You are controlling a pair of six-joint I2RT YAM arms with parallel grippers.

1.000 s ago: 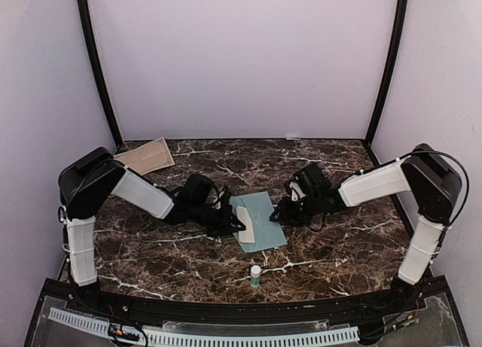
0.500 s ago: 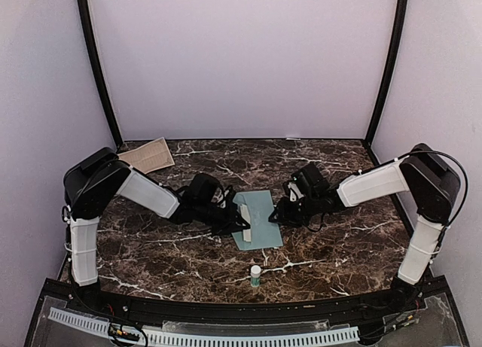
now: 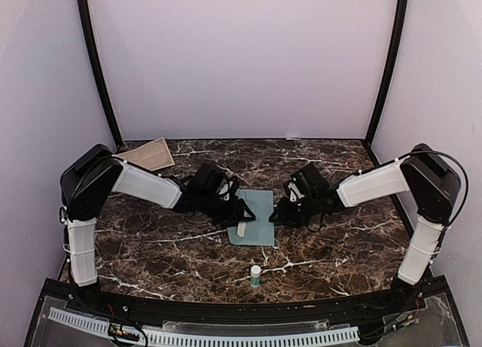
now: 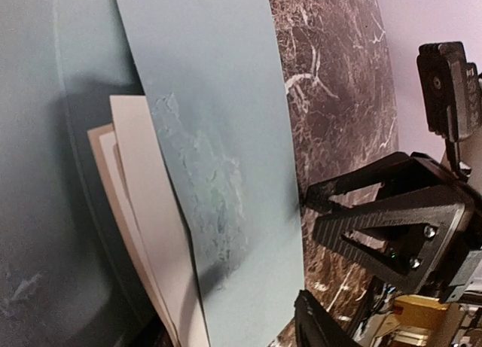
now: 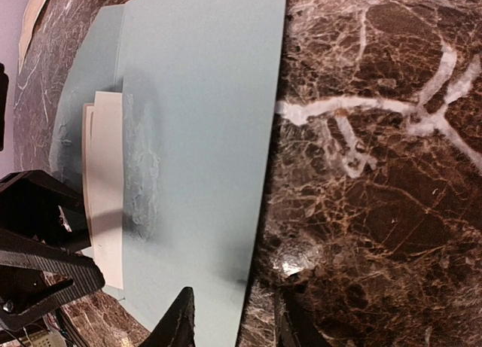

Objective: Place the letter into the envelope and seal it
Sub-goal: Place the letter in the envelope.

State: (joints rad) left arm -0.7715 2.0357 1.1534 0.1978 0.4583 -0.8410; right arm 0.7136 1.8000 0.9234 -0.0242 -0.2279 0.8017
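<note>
The left gripper [image 3: 236, 211] hangs over the letter [image 3: 241, 229] that pokes out of the envelope's [image 3: 260, 220] left side. Its fingers are about half spread. The right gripper [image 3: 279, 214], a bit spread, waits at the right edge. The envelope lies on the tabletop [image 3: 339, 249] between them.

Mid-frame: pale teal paper envelope [image 3: 258, 211], white paper letter [image 3: 241, 229] partly in it; small white glue stick [image 3: 255, 275] below; tan sheet [image 3: 148, 154] upper left.
</note>
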